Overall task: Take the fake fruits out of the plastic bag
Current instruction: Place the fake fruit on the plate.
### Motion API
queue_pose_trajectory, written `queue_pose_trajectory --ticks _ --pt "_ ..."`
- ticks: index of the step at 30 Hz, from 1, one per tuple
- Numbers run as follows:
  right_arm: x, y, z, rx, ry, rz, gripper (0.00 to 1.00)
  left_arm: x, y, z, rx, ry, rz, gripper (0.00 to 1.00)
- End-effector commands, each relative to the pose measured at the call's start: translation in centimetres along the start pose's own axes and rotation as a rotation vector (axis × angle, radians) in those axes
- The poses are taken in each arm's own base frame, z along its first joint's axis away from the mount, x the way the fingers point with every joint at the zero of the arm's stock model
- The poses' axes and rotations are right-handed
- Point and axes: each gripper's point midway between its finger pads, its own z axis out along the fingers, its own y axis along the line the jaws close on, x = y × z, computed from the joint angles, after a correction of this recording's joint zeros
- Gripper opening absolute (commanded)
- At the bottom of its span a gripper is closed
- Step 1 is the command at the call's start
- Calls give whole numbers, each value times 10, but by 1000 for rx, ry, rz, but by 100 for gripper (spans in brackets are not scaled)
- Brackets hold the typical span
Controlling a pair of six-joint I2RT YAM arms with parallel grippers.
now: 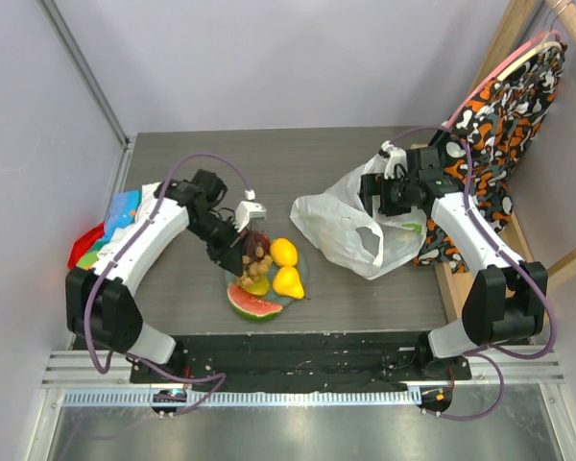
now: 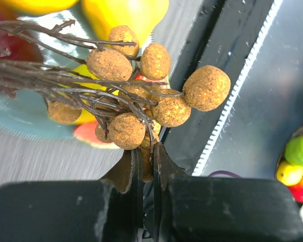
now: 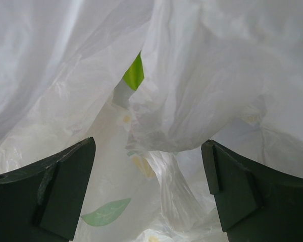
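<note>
The tan-brown bunch [image 2: 141, 96] of little balls sat pinched in the left gripper [image 2: 146, 159], whose jaws were closed nearly together on it. Just beyond the fingertips lay the plate [image 1: 303, 272] with a watermelon slice [image 1: 253, 304], lemon [image 1: 283, 252] and pear [image 1: 288, 282]. The right gripper [image 3: 149, 186], jaws spread wide and holding nothing, faced the plastic bag [image 3: 217, 75] directly ahead.
</note>
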Motion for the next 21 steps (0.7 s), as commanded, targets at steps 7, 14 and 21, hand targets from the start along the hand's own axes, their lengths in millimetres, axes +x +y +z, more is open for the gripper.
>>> queue_pose_trajectory --ticks 7,14,21 --pt "2 2 -10 -3 -46 -9 95 -18 10 30 -24 65 63 0" --pt "2 0 -8 -1 -46 -8 95 -20 8 35 -28 89 95 59" --pt "0 -1 -7 -1 -45 -8 95 -18 -2 16 -65 84 110 83"
